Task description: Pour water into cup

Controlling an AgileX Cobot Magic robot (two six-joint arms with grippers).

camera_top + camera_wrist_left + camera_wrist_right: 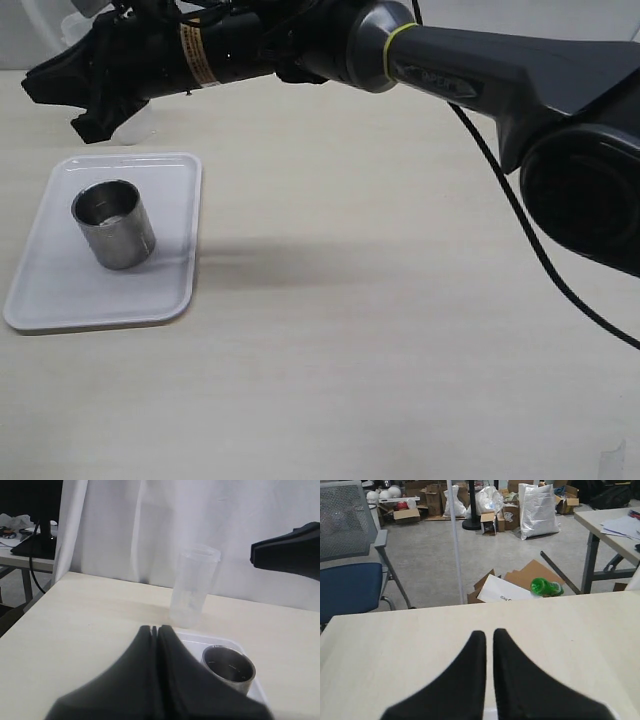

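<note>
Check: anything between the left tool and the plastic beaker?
Nothing visible does. The shut left tool faces the beaker with no object between them. The cup on its tray sits off to one side, and the right tool hangs beside the beaker, not in front.

My left gripper [155, 629]: fingers pressed flat together, nothing between them. My right arm [440, 70]: raised, stretched across from the right side to the far left. My right gripper [489, 634]: fingers closed to a thin slit, empty.

Right gripper [60, 95] suspended over table [400, 350]. Cup [114, 224] upright on white tray [60, 290], below gripper, not touching.
</note>
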